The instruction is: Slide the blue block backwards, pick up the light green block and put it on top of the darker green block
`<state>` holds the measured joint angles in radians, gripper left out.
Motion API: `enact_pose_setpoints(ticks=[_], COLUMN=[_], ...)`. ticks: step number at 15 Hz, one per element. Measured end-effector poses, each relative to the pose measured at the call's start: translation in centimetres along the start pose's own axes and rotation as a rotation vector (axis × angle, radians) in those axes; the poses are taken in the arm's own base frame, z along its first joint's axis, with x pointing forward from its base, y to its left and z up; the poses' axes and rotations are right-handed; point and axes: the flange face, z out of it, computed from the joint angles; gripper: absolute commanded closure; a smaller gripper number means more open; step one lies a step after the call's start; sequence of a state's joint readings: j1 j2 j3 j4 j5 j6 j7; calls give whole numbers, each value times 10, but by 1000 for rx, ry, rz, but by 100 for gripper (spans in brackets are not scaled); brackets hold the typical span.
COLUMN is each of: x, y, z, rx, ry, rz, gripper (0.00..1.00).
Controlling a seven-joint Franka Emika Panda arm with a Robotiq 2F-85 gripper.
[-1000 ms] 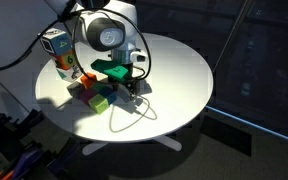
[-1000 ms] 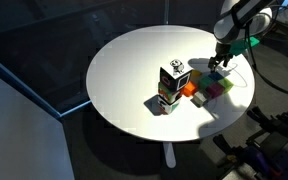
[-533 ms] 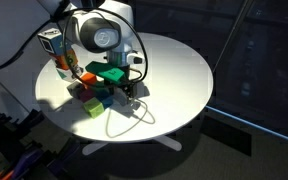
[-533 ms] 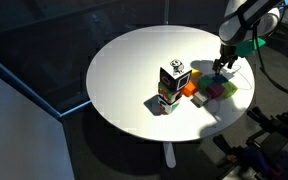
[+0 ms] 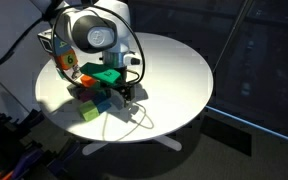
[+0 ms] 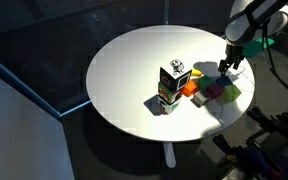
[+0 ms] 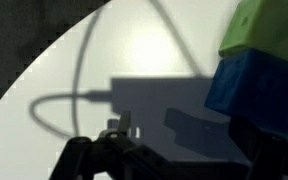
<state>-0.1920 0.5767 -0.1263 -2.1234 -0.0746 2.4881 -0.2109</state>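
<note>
The claw comes in from the bottom edge of the wrist view. Its two dark fingers stand wide apart, with only the shadowed top of the round white table between them, so it grips nothing.

The small blue cube sits at the right edge of that view, just above the right-hand finger. The pale lime-green cube touches it from the upper right corner of the frame.

In an exterior view the claw hangs low over a cluster of toy blocks at the left centre of the table. The lime cube lies nearest the table's lower rim, with the blue one just beside it.

In an exterior view an upright stack of printed toy cubes stands near an orange block. The green blocks there can be told apart: the deeper green cube sits between the orange block and the blue cube.
</note>
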Motion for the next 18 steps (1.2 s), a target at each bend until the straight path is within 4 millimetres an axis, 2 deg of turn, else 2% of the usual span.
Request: enact_pose_setpoints(ticks=[10, 18], x=[-21, -16], y=[-3, -1], z=[-8, -54], rx=[0, -13], ry=[-9, 70], rz=[-8, -4], gripper=[0, 0])
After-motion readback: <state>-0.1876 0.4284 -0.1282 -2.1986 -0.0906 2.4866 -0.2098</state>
